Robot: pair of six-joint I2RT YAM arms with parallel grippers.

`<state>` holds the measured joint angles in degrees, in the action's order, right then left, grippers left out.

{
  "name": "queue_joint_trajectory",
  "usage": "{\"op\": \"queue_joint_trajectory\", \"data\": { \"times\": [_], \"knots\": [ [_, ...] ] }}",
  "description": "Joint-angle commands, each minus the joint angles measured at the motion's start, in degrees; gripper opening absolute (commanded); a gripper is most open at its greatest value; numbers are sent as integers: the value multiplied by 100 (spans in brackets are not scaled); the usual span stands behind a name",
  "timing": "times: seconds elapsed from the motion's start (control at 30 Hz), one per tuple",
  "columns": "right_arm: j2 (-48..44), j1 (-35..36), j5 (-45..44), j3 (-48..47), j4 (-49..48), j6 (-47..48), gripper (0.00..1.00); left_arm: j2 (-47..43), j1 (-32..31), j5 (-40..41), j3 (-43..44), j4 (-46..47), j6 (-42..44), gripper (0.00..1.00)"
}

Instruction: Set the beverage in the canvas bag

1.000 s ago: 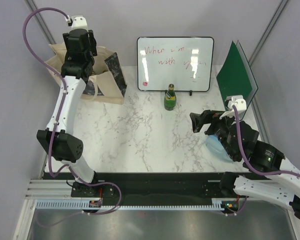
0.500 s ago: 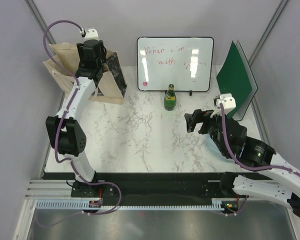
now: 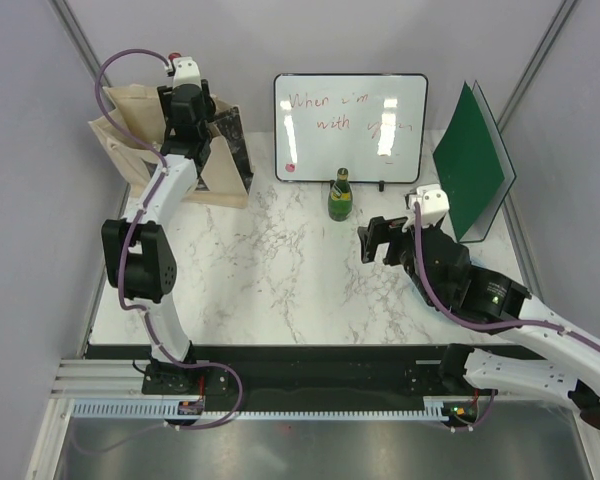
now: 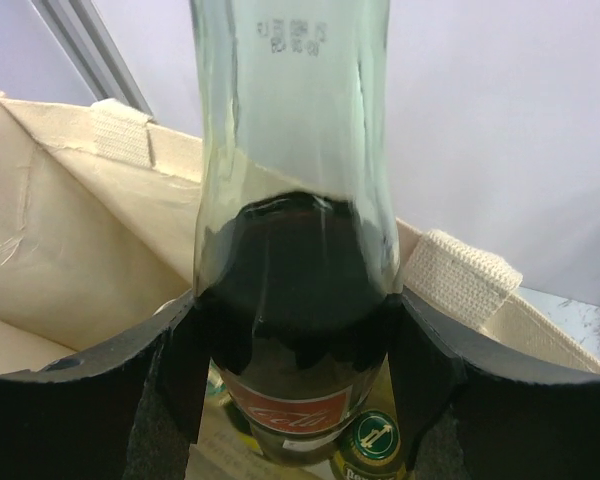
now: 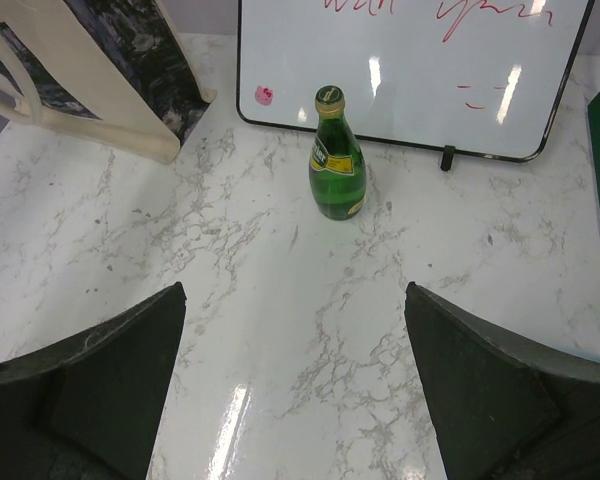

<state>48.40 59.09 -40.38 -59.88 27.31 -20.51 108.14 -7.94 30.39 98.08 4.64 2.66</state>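
My left gripper (image 4: 295, 345) is shut on a glass cola bottle (image 4: 295, 270) with dark drink and a red label, held upright over the open mouth of the beige canvas bag (image 4: 70, 250). Inside the bag, beside the cola's base, shows the cap of a green bottle (image 4: 378, 437). From above, the left gripper (image 3: 187, 105) hangs over the canvas bag (image 3: 130, 125) at the back left. A second green bottle (image 3: 340, 196) stands on the table before the whiteboard. My right gripper (image 3: 380, 240) is open, empty, a short way right of and nearer than that green bottle (image 5: 336, 165).
A whiteboard (image 3: 350, 127) with red writing stands at the back centre. A green folder (image 3: 473, 160) leans at the back right. The bag's printed side (image 5: 130, 50) faces the marble table (image 3: 270, 270).
The left gripper has shifted right over the bag with the cola bottle in it. The right gripper has moved left, closer to the green bottle on the table.
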Motion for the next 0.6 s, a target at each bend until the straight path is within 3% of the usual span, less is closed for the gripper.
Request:
{"op": "queue_joint_trajectory", "data": {
  "times": [0.0, 0.27, 0.57],
  "knots": [
    [55, 6, -75, 20, -288, 126, 98, -249, 30, -42, 405, 1196, 157, 2],
    [46, -3, -84, 99, -358, 170, 98, -162, 47, -1298, 616, 1083, -213, 2],
    [20, -3, -154, 64, -375, 311, 98, -425, 354, -2054, -552, 1460, -634, 2]
  ]
}}
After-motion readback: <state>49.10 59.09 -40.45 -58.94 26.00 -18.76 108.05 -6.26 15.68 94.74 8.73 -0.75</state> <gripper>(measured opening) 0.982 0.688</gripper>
